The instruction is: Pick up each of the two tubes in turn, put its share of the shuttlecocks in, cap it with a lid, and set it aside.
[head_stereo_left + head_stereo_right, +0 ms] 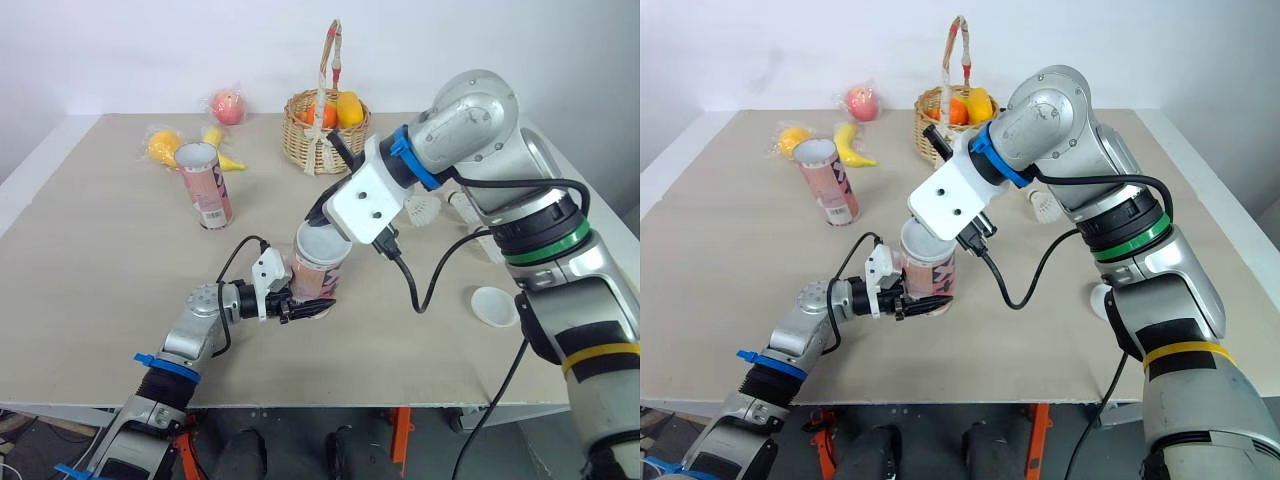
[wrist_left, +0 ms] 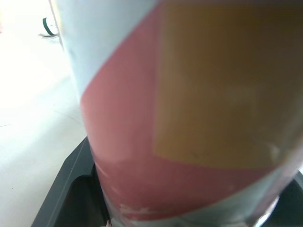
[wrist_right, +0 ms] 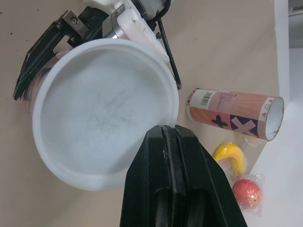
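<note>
The tube [image 1: 322,272] is clamped low by the left gripper [image 1: 303,308]. The lid [image 3: 94,113] on top is touched at its rim by the closed right gripper [image 3: 163,129].

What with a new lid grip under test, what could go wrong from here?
1. The right jaws pinch the lid at one edge of its rim, so pressing down may seat it crooked or let it slip free.
2. The left jaws grip the tube low, near its base, so an off-centre push on its top could tip it.
</note>
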Controlling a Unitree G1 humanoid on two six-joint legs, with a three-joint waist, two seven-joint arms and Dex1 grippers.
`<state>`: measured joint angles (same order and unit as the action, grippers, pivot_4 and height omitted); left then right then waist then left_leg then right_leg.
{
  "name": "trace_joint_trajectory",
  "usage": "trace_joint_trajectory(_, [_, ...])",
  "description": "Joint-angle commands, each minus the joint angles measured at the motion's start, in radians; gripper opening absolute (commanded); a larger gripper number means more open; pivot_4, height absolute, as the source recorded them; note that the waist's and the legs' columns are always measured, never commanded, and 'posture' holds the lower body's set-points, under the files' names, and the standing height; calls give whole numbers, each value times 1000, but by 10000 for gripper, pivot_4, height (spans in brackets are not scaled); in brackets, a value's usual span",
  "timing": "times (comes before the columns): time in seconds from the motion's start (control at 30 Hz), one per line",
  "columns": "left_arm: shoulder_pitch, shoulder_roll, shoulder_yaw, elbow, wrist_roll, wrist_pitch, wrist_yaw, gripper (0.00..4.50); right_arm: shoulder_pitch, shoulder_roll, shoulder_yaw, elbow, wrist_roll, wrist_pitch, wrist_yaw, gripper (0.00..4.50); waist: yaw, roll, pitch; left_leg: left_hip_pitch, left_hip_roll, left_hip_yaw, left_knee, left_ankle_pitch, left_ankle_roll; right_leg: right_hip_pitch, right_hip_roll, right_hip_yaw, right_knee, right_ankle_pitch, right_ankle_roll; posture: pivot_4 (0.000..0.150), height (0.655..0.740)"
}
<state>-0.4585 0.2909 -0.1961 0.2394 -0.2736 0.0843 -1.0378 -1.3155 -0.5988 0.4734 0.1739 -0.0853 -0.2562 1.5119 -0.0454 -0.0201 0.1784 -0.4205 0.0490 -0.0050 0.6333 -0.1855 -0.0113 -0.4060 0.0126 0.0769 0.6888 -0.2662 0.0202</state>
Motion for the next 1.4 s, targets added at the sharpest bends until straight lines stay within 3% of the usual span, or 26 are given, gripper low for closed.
trace_joint_trajectory(0.03, [23, 15, -10, 56, 28, 23, 1, 29212, -50, 16, -36, 3, -4, 2, -22, 916, 0, 0, 0, 0, 0, 0, 0, 0, 0, 0, 0, 0, 0, 0, 0, 1500, 7400])
trace_joint_trajectory(0.7, [38, 24, -10, 42, 26, 30, 5, 29212, -20, -5, 7, -10, 3, -51, 84, 916, 0, 0, 0, 0, 0, 0, 0, 0, 0, 0, 0, 0, 0, -1, 1, 1500, 7400])
trace_joint_trajectory(0.87, [32, 15, -11, 52, 27, 26, 9, 29212, -102, 45, 17, 133, -45, -104, 44, 916, -1, 0, 0, 1, 0, 1, 0, 0, 0, 0, 0, 0, 0, 0, 2, 1500, 7400])
trace_joint_trajectory(1.0, [37, 11, -12, 49, 26, 23, 15, 29212, -136, 53, -19, 167, 4, -86, 55, 916, 0, 0, 0, 1, 1, 1, 0, 0, 0, 0, 0, -1, 0, 0, 1, 1500, 7400])
trace_joint_trajectory(1.4, [54, 16, -7, 37, 25, 21, 25, 29212, -182, -104, -137, 214, 147, 38, 102, 916, -1, 0, 0, 1, 1, 2, -1, 0, 0, -1, 0, 0, 0, 0, -1, 1500, 7400])
